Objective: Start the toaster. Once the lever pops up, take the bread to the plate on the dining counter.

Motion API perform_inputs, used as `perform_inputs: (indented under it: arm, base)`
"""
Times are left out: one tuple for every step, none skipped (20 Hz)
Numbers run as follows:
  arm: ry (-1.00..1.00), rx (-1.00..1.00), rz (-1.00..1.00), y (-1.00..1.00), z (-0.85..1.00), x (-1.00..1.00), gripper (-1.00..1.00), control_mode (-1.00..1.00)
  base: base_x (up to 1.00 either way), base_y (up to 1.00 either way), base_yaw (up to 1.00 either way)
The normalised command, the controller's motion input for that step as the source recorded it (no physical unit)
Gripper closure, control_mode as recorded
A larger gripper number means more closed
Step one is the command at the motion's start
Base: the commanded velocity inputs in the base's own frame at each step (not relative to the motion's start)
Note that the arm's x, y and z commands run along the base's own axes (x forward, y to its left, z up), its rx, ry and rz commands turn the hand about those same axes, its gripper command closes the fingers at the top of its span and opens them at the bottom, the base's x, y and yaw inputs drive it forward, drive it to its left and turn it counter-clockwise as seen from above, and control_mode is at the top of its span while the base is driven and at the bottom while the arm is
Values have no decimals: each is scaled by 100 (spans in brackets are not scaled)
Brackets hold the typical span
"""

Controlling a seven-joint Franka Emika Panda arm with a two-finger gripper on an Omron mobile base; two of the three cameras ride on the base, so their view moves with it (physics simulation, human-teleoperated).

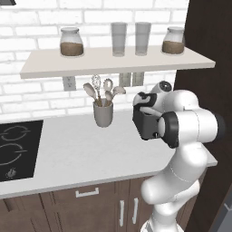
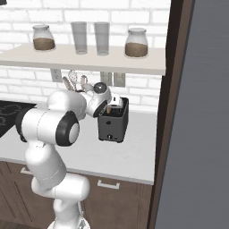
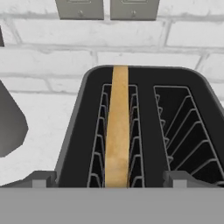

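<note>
The two small dark finger tips of the tool [image 3: 109,180] stand at the near edge of the hand view, spread wide and holding nothing, one on each side of the slot that carries the bread. Directly ahead of the tool and just beyond its tips sits the small black boxy toaster [image 3: 144,127] with two wire-lined slots in its top. The pale tan slice of bread [image 3: 117,131] stands on edge in the slot on the left of the hand view; the other slot is empty. The long axis of the slice's top edge runs straight away from the tool, toward the white brick wall [image 3: 175,39], so the open jaws straddle the slice across its thin dimension. The toaster rests on the white worktop [image 2: 129,152], seen in the right base view. A small lever or knob is visible low on the toaster's front in the right base view, but whether toasting has started cannot be judged.
</note>
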Motion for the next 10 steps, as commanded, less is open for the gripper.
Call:
perform_inputs:
  arm:
    - [0,0,1,-9,-12,1,-100,-100]
    - [0,0,1,-11,-19,0,-100,-100]
    - [0,-1,0,-14,-17,0,-100,-100]
    - [0,-1,0,-14,-17,0,-100,-100]
    - [0,-2,0,-10,-16,1,-100,-100]
    - [0,-3,0,-7,-16,4,-100,-100]
    - [0,-3,0,-1,-14,6,-100,-100]
    - [0,-3,0,0,-14,6,-100,-100]
    - [0,-2,0,0,-14,6,-100,-100]
    - [0,-2,0,0,-17,6,-100,-100]
  base:
    - [0,0,0]
    - [0,0,0]
    - [0,0,0]
    - [0,0,0]
    - [0,0,0]
    - [0,0,0]
    - [0,0,0]
    - [0,0,0]
    - [0,0,0]
    - [0,0,0]
